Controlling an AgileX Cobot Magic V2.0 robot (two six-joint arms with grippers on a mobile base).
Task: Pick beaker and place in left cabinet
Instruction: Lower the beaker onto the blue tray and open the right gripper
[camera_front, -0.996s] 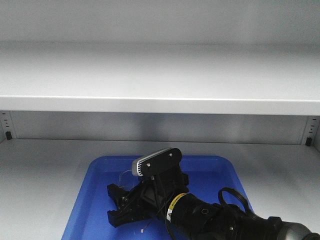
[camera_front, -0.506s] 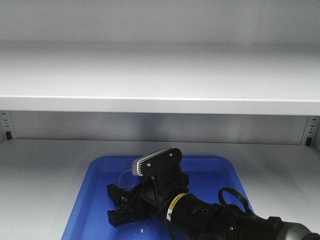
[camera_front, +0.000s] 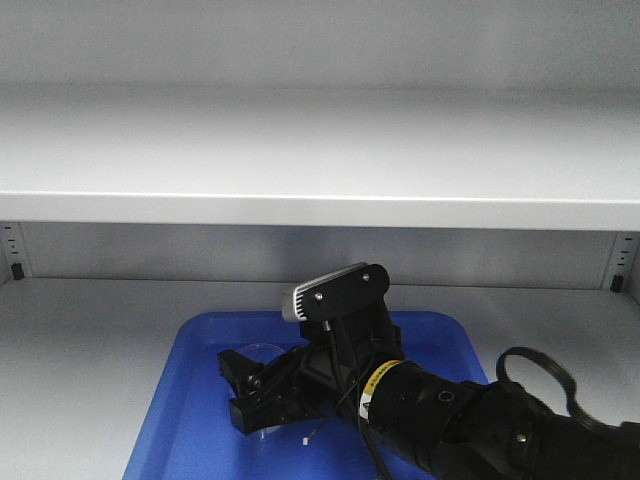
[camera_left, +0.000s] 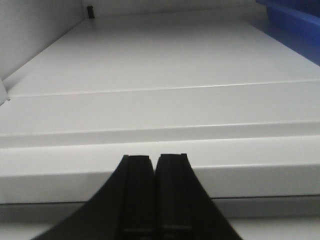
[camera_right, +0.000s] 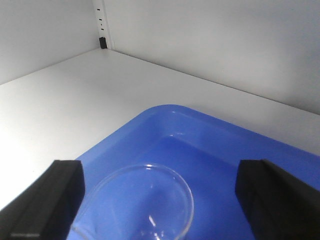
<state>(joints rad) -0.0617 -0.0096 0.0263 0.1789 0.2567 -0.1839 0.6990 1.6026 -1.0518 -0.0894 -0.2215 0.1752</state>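
Note:
The clear glass beaker (camera_right: 145, 205) stands upright in a blue tray (camera_right: 215, 145) on a white shelf of the left cabinet (camera_front: 300, 210). My right gripper (camera_right: 162, 200) is open, with one black finger on each side of the beaker and a gap on one side only. In the front view the right gripper (camera_front: 238, 390) sits low over the tray (camera_front: 170, 400), and only a bit of the beaker's rim (camera_front: 258, 350) shows behind the fingers. My left gripper (camera_left: 154, 159) is shut with nothing in it, level with the shelf's front edge (camera_left: 165, 145).
Another white shelf runs across above the tray. The cabinet's back wall (camera_right: 215, 45) and left side wall (camera_right: 45, 30) close the space. The tray's corner (camera_left: 295, 20) shows at the upper right of the left wrist view.
My right arm has shifted a little to the right and upward over the tray in the last half second. The beaker stays where it was.

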